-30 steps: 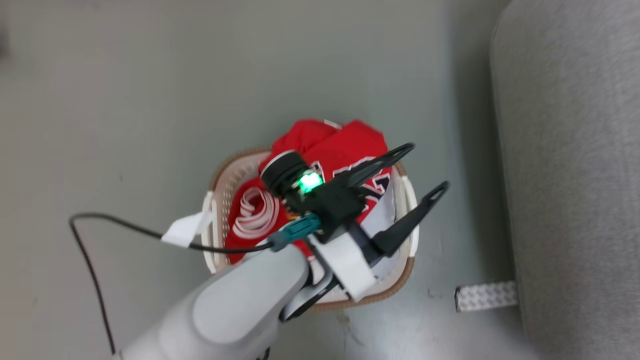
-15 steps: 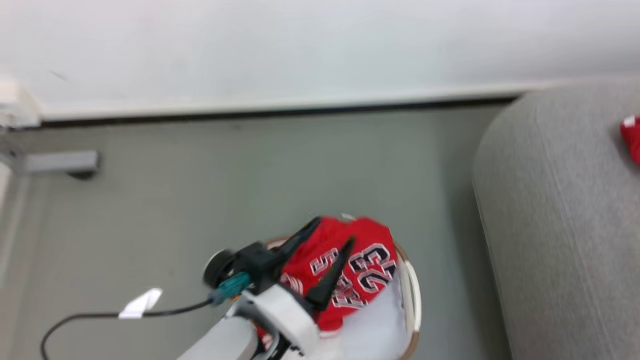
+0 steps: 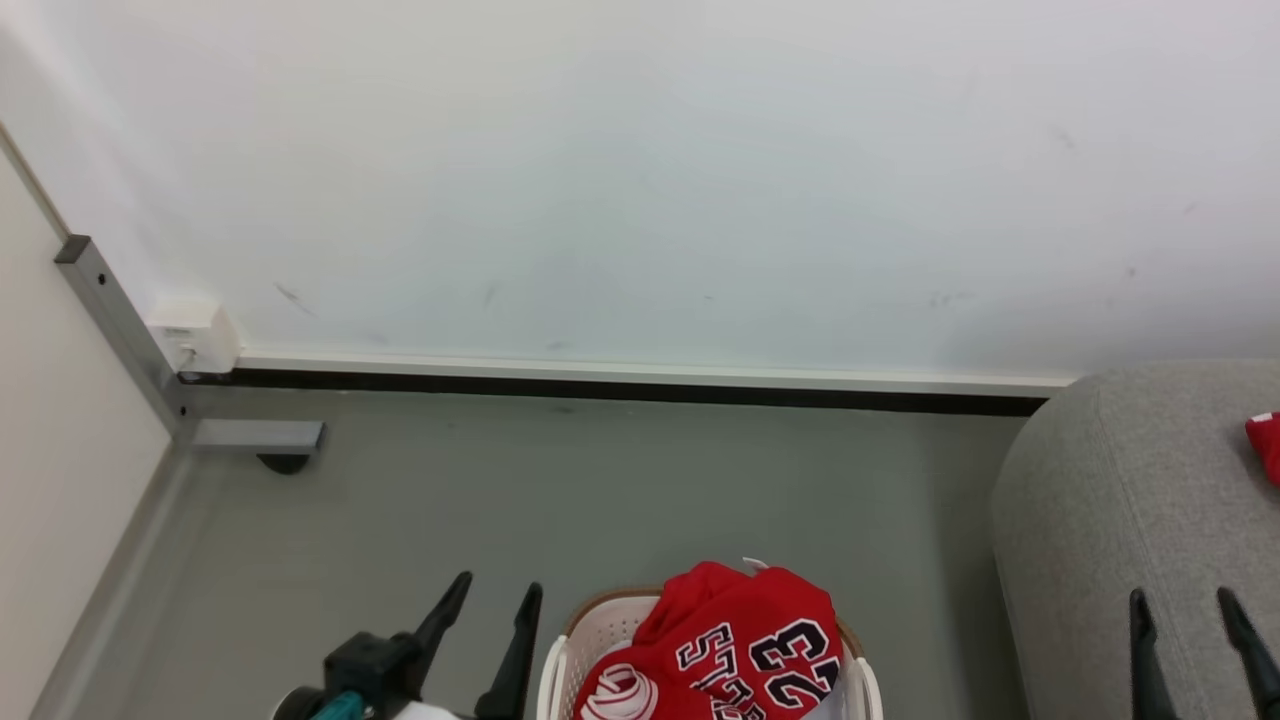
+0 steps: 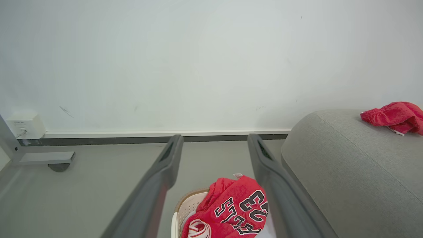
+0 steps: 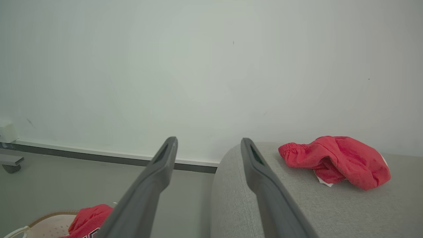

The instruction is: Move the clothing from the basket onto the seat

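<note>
The left gripper (image 3: 495, 592) stood with its two fingers spread wide, gripping nothing and touching nothing, over the floor (image 3: 600, 500) just beside the basket (image 3: 600, 608). The right gripper (image 3: 1181, 600) was equally wide and empty at the rounded edge of the seat (image 3: 1100, 500) nearest the basket. The basket held the jersey (image 3: 745, 640), heaped above its rim with the number 23 showing. The head view's bottom edge cut off the basket's near half. A red garment (image 5: 333, 160) lay crumpled on the seat toward its far edge, with a white scrap beneath it that was hard to make out.
</note>
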`<state>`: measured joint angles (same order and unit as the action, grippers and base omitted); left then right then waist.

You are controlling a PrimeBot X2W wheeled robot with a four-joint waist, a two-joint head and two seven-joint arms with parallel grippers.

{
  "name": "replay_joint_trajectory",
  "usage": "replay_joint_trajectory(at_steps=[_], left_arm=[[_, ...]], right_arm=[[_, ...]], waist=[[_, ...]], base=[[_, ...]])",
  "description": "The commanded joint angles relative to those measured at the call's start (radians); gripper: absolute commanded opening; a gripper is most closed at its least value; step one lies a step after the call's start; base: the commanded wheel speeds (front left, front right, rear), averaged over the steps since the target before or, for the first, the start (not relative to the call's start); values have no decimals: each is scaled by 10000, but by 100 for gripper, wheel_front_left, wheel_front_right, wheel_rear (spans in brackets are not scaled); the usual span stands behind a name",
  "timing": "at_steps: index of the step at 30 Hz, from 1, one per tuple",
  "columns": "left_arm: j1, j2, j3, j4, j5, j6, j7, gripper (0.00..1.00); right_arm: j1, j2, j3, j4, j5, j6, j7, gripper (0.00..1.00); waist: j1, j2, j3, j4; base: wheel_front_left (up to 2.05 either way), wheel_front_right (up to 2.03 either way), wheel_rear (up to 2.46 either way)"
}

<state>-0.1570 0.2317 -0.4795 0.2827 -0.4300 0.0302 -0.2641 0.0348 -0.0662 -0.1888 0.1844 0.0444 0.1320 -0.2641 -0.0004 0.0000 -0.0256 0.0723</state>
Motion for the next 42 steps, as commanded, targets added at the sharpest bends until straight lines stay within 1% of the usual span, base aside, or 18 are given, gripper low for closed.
replay_joint_trajectory(at_steps=[1, 5, 7, 16, 22, 28, 42], left_arm=[[294, -60, 259, -36, 324, -28, -2, 100], [845, -373, 1002, -176, 755, -184, -3, 100], [1029, -519, 1278, -205, 987, -317, -4, 100], [1414, -1075, 2207, -65, 1786, -888, -5, 100], [1421, -1288, 2548, 53, 2153, -1163, -5, 100], [1400, -1432, 2818, 184, 2313, -1324, -5, 100], [1361, -1612, 3176, 340, 2602, -1516, -5, 100]], right_arm=[[285, 59, 134, 22, 23, -25, 1, 100], [545, 141, 322, 164, -58, -25, -2, 100], [610, 154, 421, 281, 249, -25, -1, 100], [713, 151, 628, 645, 547, -25, -2, 100], [674, 152, 752, 742, 642, -25, -2, 100], [709, 153, 849, 783, 675, -25, -4, 100], [526, 154, 733, 789, 610, -25, -3, 100]], waist=[[4, 0, -187, 142], [4, 0, -325, 198], [4, 0, -386, 221], [4, 0, -628, 89], [4, 0, -625, -46], [4, 0, -573, -105], [4, 0, -512, -217]], base=[[0, 0, 0], [0, 0, 0], [0, 0, 0], [0, 0, 0], [0, 0, 0], [0, 0, 0], [0, 0, 0]])
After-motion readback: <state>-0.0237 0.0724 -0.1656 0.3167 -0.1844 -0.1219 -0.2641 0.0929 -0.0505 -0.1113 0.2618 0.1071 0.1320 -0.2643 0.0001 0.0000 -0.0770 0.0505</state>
